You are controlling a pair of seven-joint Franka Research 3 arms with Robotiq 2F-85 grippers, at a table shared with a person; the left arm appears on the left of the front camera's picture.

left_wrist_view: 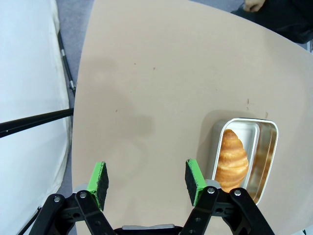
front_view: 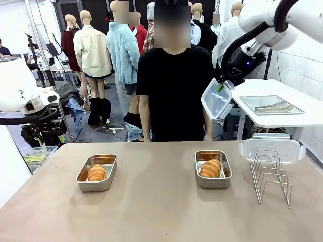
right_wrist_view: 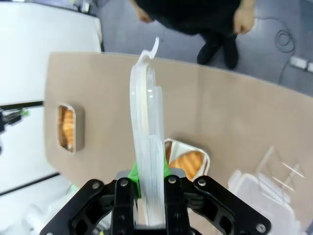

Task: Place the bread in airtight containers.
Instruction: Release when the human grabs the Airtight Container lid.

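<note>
Green pads of the right gripper (right_wrist_view: 149,172) are clamped on the rim of a clear lid (right_wrist_view: 144,112), held on edge high above the table's (front_view: 161,217) right half; it is judged light, slick and springy, best pinched at the rim. One croissant (front_view: 96,173), judged soft and flaky, is seated in each tin (front_view: 95,187), one toward the left edge and one right of middle. The left gripper's (left_wrist_view: 146,178) jaws are spread wide and empty over bare table beside the left tin.
</note>
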